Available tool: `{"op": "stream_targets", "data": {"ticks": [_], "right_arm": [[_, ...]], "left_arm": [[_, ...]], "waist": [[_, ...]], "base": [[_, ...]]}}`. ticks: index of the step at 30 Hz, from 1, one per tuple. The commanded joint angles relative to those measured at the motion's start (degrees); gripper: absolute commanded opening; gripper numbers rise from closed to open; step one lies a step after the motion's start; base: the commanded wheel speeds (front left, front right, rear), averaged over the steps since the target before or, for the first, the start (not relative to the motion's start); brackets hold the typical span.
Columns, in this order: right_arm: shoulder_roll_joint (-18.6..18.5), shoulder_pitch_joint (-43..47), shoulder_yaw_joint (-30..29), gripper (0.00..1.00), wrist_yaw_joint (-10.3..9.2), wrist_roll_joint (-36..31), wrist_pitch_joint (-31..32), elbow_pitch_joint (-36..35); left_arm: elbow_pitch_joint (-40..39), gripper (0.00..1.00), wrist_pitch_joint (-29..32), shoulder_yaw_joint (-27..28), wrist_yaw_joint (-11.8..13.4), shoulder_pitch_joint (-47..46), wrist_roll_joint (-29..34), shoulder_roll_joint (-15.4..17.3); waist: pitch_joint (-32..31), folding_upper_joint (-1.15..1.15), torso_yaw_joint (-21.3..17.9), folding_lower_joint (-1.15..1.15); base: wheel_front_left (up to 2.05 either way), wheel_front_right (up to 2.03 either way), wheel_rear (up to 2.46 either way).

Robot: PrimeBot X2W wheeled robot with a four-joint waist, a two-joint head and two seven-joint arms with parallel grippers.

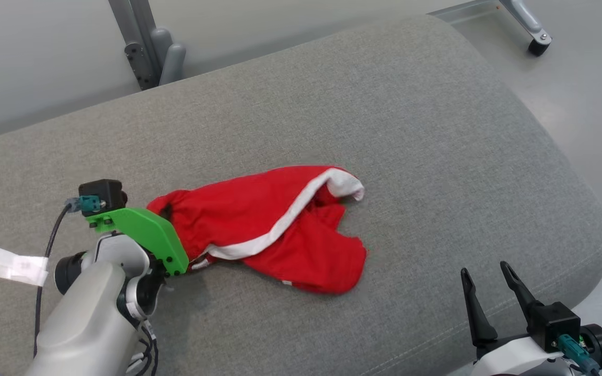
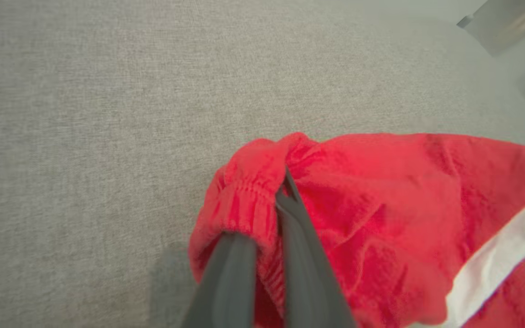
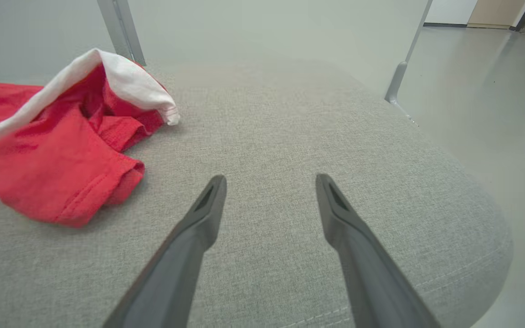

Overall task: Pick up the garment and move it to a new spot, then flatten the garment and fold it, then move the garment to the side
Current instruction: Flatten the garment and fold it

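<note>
Red soft shorts with a white stripe (image 1: pixel 259 230) lie rumpled midway across the grey upholstered worktop (image 1: pixel 437 130), light and limp; the left gripper (image 2: pixel 267 214) pinches their elastic waistband (image 2: pixel 244 200), likely the firmest hold, the right gripper (image 1: pixel 484 269) spread.

You have a grey fabric cushion (image 1: pixel 437 130) with rounded corners and a stitched seam along its near edge. Beyond it you will find a pale, glossy floor (image 1: pixel 583 94), a grey metal post (image 1: pixel 141 47) standing behind the far edge, and an angled leg (image 1: pixel 520 15) ending in a black caster (image 1: pixel 539 48) at the far right. Your right wrist view shows dark skirting (image 3: pixel 445 25) and a tan panel (image 3: pixel 495 11) at the floor's far end.
</note>
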Motion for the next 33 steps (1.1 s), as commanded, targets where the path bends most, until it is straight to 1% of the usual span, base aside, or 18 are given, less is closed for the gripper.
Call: {"op": "stream_targets", "data": {"ticks": [1, 5, 9, 10, 11, 16, 17, 20, 23, 26, 30, 31, 33], "right_arm": [[-0.1, -0.5, -0.1, 1.0, -0.02, 0.2, -0.2, 0.2], [-0.1, -0.2, 0.1, 1.0, -0.02, -0.5, -0.2, 0.7], [-0.1, -0.5, 0.7, 1.0, -0.02, -0.7, -0.2, 1.0], [-0.1, -0.6, 0.9, 1.0, -0.02, -0.7, -0.2, 1.1], [-0.1, -0.7, 1.0, 1.0, -0.02, -0.8, -0.2, 1.1], [-0.1, -0.4, 1.1, 1.0, -0.02, -0.9, -0.2, 1.1], [-0.1, -0.4, 1.1, 1.0, -0.02, -0.9, -0.2, 1.1], [-0.1, 0.1, 0.9, 1.0, -0.02, -0.9, -0.2, 0.9], [-0.1, 0.7, 0.3, 1.0, -0.02, -0.9, -0.2, 0.6], [-0.1, 1.6, -0.4, 1.0, -0.02, -0.9, -0.2, 0.4], [-0.1, 2.1, -0.7, 1.0, -0.02, -1.0, -0.2, 0.3], [-0.1, 2.1, -0.6, 1.0, -0.02, -1.1, -0.2, 0.3], [-0.1, 2.3, -0.7, 1.0, -0.02, -1.1, -0.2, 0.3]], "left_arm": [[1.6, 0.0, 0.0, 0.4, -0.4, -1.2, -0.6, -0.1], [8.7, 0.0, 1.7, 0.9, -2.3, -2.7, -1.9, 0.5], [13.9, 0.0, 2.9, 0.7, -4.3, -4.1, -2.7, -0.6], [14.6, 0.28, 2.4, 1.0, -4.8, -4.2, -3.3, -1.1], [15.7, 1.0, 1.3, 1.6, -5.8, -4.6, -4.2, -2.3], [16.3, 1.0, -1.9, 2.8, -8.9, -5.9, -5.7, -3.6], [16.3, 1.0, -1.9, 2.8, -8.9, -5.9, -5.7, -3.6], [14.9, 1.0, -5.0, 3.9, -10.4, -5.5, -5.9, -3.2], [12.8, 1.0, -7.0, 4.4, -11.8, -2.9, -6.5, -2.3], [10.4, 1.0, -8.4, 4.4, -12.0, -0.1, -6.0, -0.8], [7.8, 1.0, -10.1, 3.9, -10.4, 4.3, -4.6, 1.2], [7.0, 1.0, -10.9, 4.0, -10.1, 5.5, -4.7, 1.4], [4.4, 1.0, -13.1, 4.2, -10.7, 7.9, -4.9, 1.1]], "waist": [[0.7, 0.0, -0.2, 0.0], [0.9, 0.0, 0.7, 0.0], [0.4, 0.0, 1.5, 0.0], [0.2, 0.0, 1.7, 0.0], [-0.1, 0.0, 2.1, 0.0], [-0.5, 0.0, 3.0, 0.0], [-0.5, 0.0, 3.0, 0.0], [-0.7, 0.0, 3.4, 0.0], [-1.1, 0.0, 3.8, 0.0], [-1.4, 0.0, 4.4, 0.0], [-1.8, 0.0, 5.2, 0.0], [-1.9, 0.0, 5.3, 0.0], [-2.2, 0.0, 5.5, 0.0]], "base": [[0.0, 0.0, 0.0], [0.0, 0.0, 0.0], [0.0, 0.0, 0.0], [0.0, 0.0, 0.0], [0.0, 0.0, 0.0], [0.0, 0.0, 0.0], [0.0, 0.0, 0.0], [0.0, 0.0, 0.0], [0.0, 0.0, 0.0], [0.0, 0.0, 0.0], [0.0, 0.0, 0.0], [0.0, 0.0, 0.0], [0.0, 0.0, 0.0]]}}
